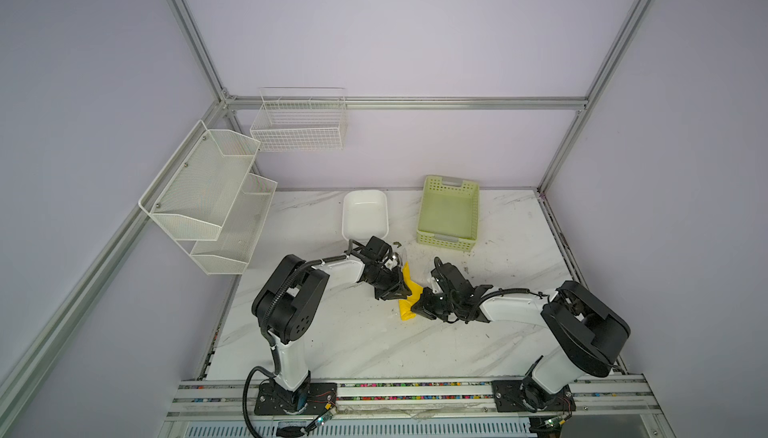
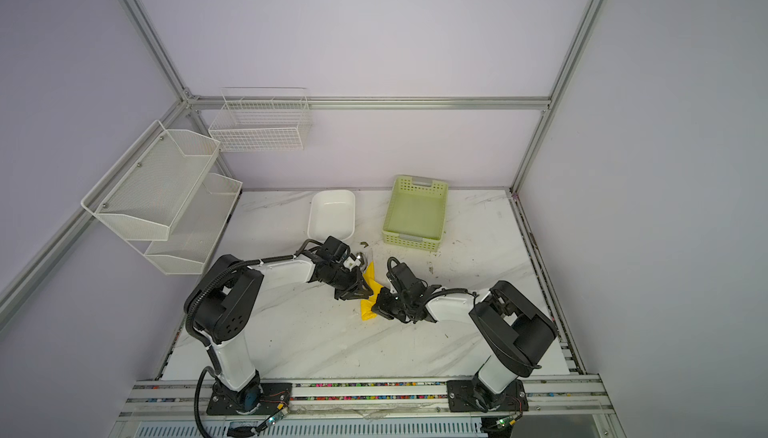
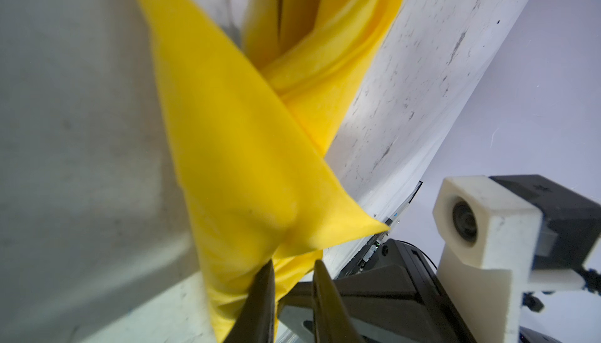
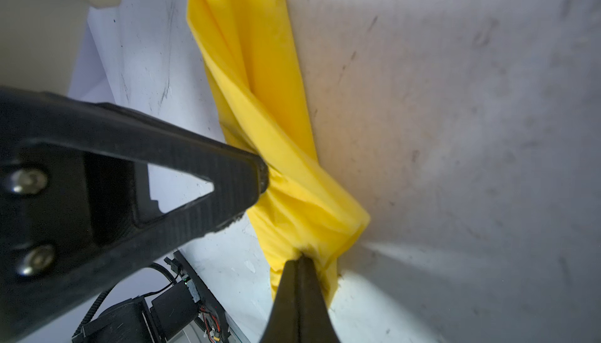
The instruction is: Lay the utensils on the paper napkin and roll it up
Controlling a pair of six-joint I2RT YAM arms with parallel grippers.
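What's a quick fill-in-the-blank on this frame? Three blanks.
The paper napkin, twisted into a roll, is coloured ____.
The right end effector is ____ on the napkin's end; the left end effector grips it too.
In both top views the green basket sits to the ____ of the white tray.
Missing: yellow; shut; right.

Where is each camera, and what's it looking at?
Top views: high over the arm bases, looking down at the table; left arm and right arm show.
Left wrist: on the left arm, looking past the left gripper at the paper napkin; right wrist camera shows.
Right wrist: on the right arm, facing the right gripper pinching the paper napkin; a left finger shows.
Shared: both wrist views show the paper napkin.
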